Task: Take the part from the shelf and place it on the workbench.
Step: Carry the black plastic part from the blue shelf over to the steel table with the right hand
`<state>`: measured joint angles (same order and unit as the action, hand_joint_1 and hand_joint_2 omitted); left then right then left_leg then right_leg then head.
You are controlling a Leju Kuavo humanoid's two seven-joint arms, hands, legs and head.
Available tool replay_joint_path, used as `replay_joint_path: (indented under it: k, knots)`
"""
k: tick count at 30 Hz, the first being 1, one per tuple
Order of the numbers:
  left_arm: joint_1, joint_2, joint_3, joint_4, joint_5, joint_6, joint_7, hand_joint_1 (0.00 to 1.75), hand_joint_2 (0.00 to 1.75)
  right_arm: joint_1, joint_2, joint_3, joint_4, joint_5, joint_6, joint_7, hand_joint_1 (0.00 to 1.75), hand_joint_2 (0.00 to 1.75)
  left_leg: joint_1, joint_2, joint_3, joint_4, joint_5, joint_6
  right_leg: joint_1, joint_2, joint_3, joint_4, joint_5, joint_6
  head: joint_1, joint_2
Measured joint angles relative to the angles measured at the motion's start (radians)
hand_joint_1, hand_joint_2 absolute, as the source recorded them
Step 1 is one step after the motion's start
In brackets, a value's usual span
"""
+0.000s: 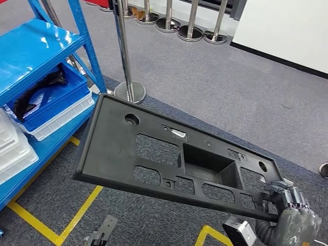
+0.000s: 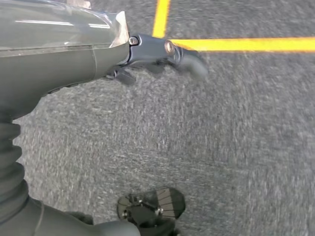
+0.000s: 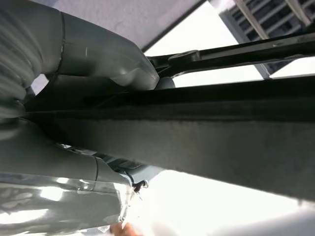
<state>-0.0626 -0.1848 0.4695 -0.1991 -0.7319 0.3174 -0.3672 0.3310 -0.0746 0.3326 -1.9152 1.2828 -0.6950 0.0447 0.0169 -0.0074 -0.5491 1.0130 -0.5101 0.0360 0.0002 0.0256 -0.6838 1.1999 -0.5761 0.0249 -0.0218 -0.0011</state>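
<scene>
Head view: the right hand grips one end of the long black part, held tilted above grey carpet. Left hand hangs over yellow floor tape, fingers loose and holding nothing. Beyond, a blue shelf carries a blue bin holding dark pieces; a steel stanchion stands just behind the part.

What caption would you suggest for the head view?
Right hand holds the black part by one end, beside the blue shelf.

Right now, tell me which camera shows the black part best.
The head view: the whole black part shows, gripped at one end by the right hand. The right wrist view gives just its dark edge up close.
</scene>
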Motion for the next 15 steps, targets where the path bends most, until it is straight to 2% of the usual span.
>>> replay_joint_path:
  k: [1, 2, 3, 4, 6, 7, 8, 10, 12, 13, 15]
  knots:
    - [0.002, 0.0, 0.0, 0.0, 0.0, 0.0, 0.0, 0.0, 1.75, 0.001, 0.0, -0.001, 0.0, 0.0, 0.0, -0.001, 1.75, 1.75, 0.0, 0.011, 0.001, 0.0, -0.002, 0.0, -0.005, -0.009, -0.032, 0.061, -0.02, 0.005, 0.0, 0.0]
    - [0.003, 0.0, 0.0, 0.0, 0.0, 0.0, 0.0, 0.0, 1.75, 0.003, 0.001, -0.002, 0.0, 0.0, 0.0, -0.002, 1.75, 1.75, 0.0, 0.021, 0.002, 0.0, -0.004, -0.001, -0.009, -0.014, -0.051, 0.096, -0.025, 0.009, 0.0, 0.0]
    - [0.003, 0.001, 0.001, 0.0, 0.0, 0.0, 0.0, 0.0, 1.75, 0.005, 0.001, -0.004, -0.001, -0.001, 0.0, -0.003, 1.75, 1.75, 0.0, 0.03, 0.004, 0.0, -0.006, -0.002, -0.013, -0.018, -0.05, 0.09, -0.01, 0.013, 0.0, 0.0]
    - [0.002, 0.001, 0.001, 0.0, 0.0, -0.001, -0.001, 0.0, 1.75, 0.005, 0.002, -0.006, -0.001, -0.001, 0.0, -0.005, 1.75, 1.75, 0.001, 0.038, 0.007, 0.0, -0.009, -0.005, -0.016, -0.023, -0.027, 0.043, 0.022, 0.015, 0.0, 0.0]
    - [0.001, 0.0, 0.001, 0.0, 0.0, -0.004, -0.004, 0.0, 1.75, 0.005, 0.002, -0.01, -0.001, -0.002, 0.0, -0.01, 1.75, 1.75, 0.0, 0.05, 0.017, 0.0, -0.017, -0.014, -0.014, -0.049, 0.046, -0.1, 0.085, 0.014, 0.0, 0.0]
    - [0.0, 0.0, 0.001, 0.0, 0.0, -0.006, -0.006, 0.0, 1.75, 0.005, 0.003, -0.011, -0.002, -0.002, 0.0, -0.012, 1.75, 1.75, -0.001, 0.056, 0.02, 0.0, -0.021, -0.02, -0.01, -0.06, 0.071, -0.149, 0.1, 0.009, 0.0, 0.0]
    - [0.0, 0.0, 0.001, 0.0, 0.0, -0.007, -0.007, 0.0, 1.75, 0.005, 0.004, -0.012, -0.002, -0.002, 0.0, -0.013, 1.75, 1.75, -0.003, 0.06, 0.023, 0.0, -0.024, -0.026, -0.006, -0.066, 0.084, -0.175, 0.103, 0.002, -0.001, 0.0]
    - [0.0, 0.0, 0.001, 0.0, 0.0, -0.009, -0.008, 0.0, 1.75, 0.006, 0.005, -0.016, -0.003, -0.003, 0.0, -0.013, 1.75, 1.75, -0.002, 0.072, 0.027, -0.002, -0.027, -0.038, 0.0, -0.056, 0.083, -0.179, 0.098, -0.013, -0.001, 0.0]
    - [-0.002, 0.0, 0.001, 0.0, 0.0, -0.012, -0.013, 0.0, 1.75, 0.007, 0.007, -0.018, -0.004, -0.004, 0.0, -0.013, 1.75, 1.75, 0.002, 0.067, 0.026, 0.01, -0.044, -0.047, -0.002, -0.042, 0.085, -0.184, 0.1, -0.028, -0.001, 0.0]
    - [-0.003, -0.001, 0.002, 0.0, 0.001, -0.013, -0.016, 0.0, 1.75, 0.007, 0.008, -0.018, -0.005, -0.004, 0.0, -0.014, 1.75, 1.75, 0.003, 0.055, 0.013, 0.041, -0.065, -0.049, -0.003, -0.036, 0.087, -0.187, 0.101, -0.035, -0.002, 0.0]
    - [-0.001, -0.001, 0.005, 0.0, 0.001, -0.018, -0.021, 0.0, 1.75, 0.006, 0.012, -0.019, -0.007, -0.003, 0.0, -0.015, 1.75, 1.75, 0.003, 0.029, -0.046, 0.166, -0.129, -0.049, -0.003, -0.022, 0.089, -0.189, 0.1, -0.046, -0.003, 0.0]
